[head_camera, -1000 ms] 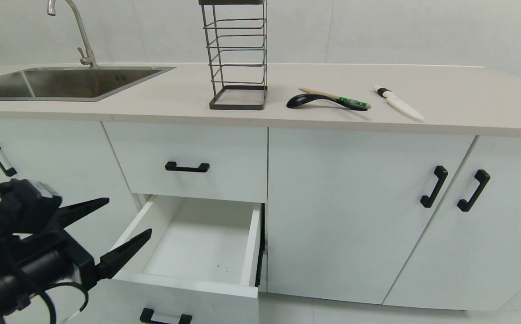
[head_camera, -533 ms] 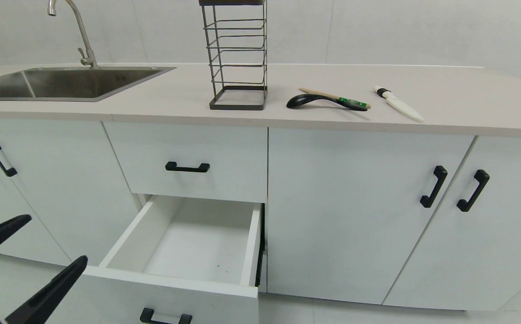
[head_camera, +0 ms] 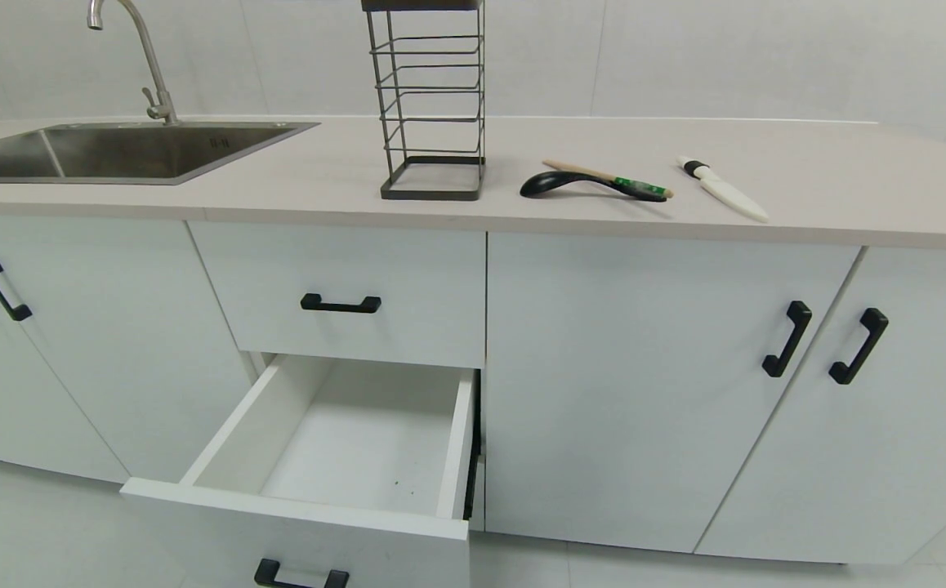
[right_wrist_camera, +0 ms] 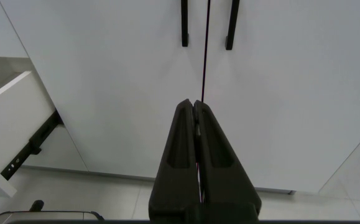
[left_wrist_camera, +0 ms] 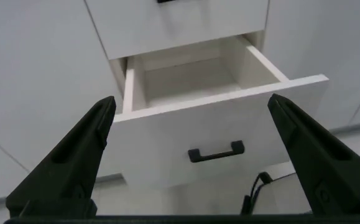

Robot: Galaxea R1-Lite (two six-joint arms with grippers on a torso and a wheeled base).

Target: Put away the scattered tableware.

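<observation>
Black spoon (head_camera: 571,183), wooden stick (head_camera: 595,173) and white knife (head_camera: 725,189) lie on countertop (head_camera: 277,184), axes mostly crosswise, up-right of open drawer (head_camera: 293,508). Left gripper (left_wrist_camera: 192,102) spread wide facing drawer. Right gripper (right_wrist_camera: 196,104) pressed together, probably nearer.

I count on the counter (head_camera: 849,188) one black spoon (head_camera: 553,182), one wooden utensil (head_camera: 604,174), one white knife (head_camera: 726,190), one wire rack (head_camera: 432,106), one sink (head_camera: 113,151) and one faucet (head_camera: 136,57), and below it two drawers, one open drawer (head_camera: 455,441) and one shut drawer (head_camera: 342,261), and six black handles (head_camera: 341,304).
</observation>
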